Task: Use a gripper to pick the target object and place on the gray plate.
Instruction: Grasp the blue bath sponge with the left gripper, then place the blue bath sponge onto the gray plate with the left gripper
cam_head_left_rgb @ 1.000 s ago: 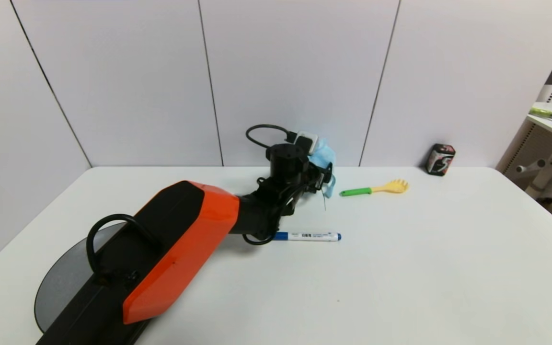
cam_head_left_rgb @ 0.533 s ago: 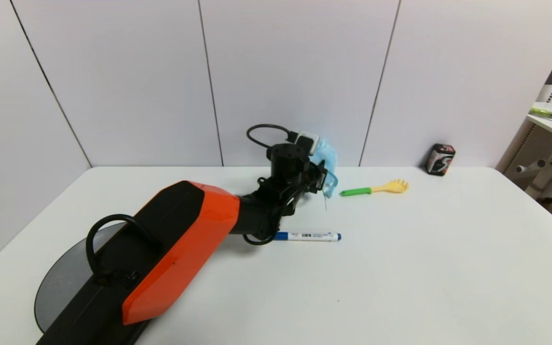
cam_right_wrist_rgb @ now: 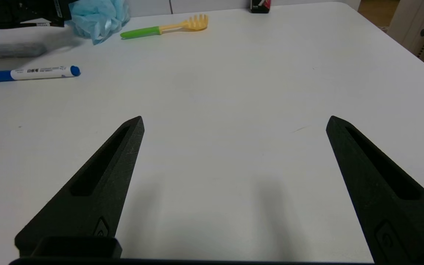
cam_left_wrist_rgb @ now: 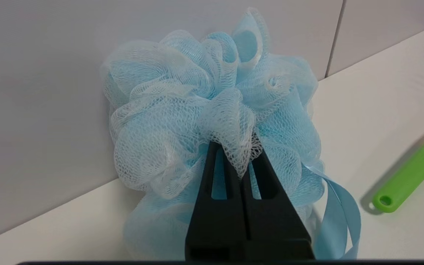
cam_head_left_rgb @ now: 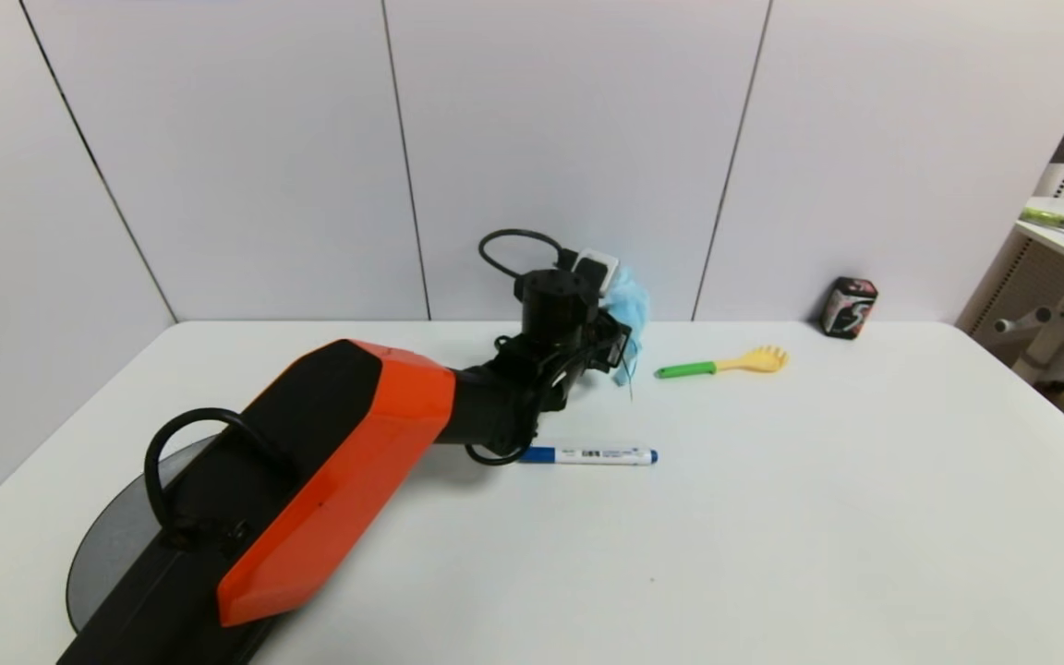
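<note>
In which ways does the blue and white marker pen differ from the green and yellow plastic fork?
The blue and white marker pen is a plain cylinder; the green and yellow plastic fork ends in spread yellow tines. The pen lies nearer the robot, about mid-table; the fork lies farther back, toward the wall. The pen bears printed text; the fork's green handle has a hole at its end. Both lie flat on the white table, untouched.

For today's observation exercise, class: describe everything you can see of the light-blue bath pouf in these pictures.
The bath pouf is a fluffy ball of gathered light-blue mesh netting, paler at the ruffled edges, with a satin ribbon loop hanging from one side. The left hand is shut on its mesh, fingers pressed together. It sits at the far edge of the white table, close to the wall, left of the green-handled fork. Whether it is lifted clear of the table cannot be told.
</note>
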Motion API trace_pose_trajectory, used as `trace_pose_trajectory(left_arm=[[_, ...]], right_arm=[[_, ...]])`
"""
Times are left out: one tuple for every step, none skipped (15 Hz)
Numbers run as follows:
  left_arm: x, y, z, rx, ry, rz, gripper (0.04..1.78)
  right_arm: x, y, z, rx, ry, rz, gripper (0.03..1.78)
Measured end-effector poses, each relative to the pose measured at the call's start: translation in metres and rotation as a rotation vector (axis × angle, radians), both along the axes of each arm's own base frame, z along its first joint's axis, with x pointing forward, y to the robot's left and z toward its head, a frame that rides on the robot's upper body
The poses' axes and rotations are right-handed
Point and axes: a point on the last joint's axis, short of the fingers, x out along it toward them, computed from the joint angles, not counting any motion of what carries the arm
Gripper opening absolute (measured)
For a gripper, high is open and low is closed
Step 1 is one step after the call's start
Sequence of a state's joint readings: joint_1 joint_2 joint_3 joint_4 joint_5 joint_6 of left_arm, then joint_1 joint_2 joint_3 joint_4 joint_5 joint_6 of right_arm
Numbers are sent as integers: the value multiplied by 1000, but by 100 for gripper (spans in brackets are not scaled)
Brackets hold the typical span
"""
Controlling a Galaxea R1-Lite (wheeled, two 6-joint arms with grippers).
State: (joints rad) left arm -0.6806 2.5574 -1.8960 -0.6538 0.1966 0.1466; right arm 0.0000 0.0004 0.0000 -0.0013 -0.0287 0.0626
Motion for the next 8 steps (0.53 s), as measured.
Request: trace_pose_trajectory(left_arm=[[0,1,3,7,-3,1,5],[-1,2,6,10,-7,1,5],[-2,4,11,10,-12,2,5],[-3,5,16,11,-19,3,5],[-5,9,22,19,-28,6,5],[-6,14,29,34,-42,10,5],[-7,21,38,53,-60,20,5],[-7,29,48,67,-80,32,5]], right_arm=[[0,0,0,0,0,0,171],[0,0,0,0,0,0,171],[0,0,0,0,0,0,171],[0,0,0,0,0,0,171],[0,0,0,0,0,0,171],[0,0,0,-1,1,0,171],[0,0,0,0,0,0,171],[0,0,0,0,0,0,171]])
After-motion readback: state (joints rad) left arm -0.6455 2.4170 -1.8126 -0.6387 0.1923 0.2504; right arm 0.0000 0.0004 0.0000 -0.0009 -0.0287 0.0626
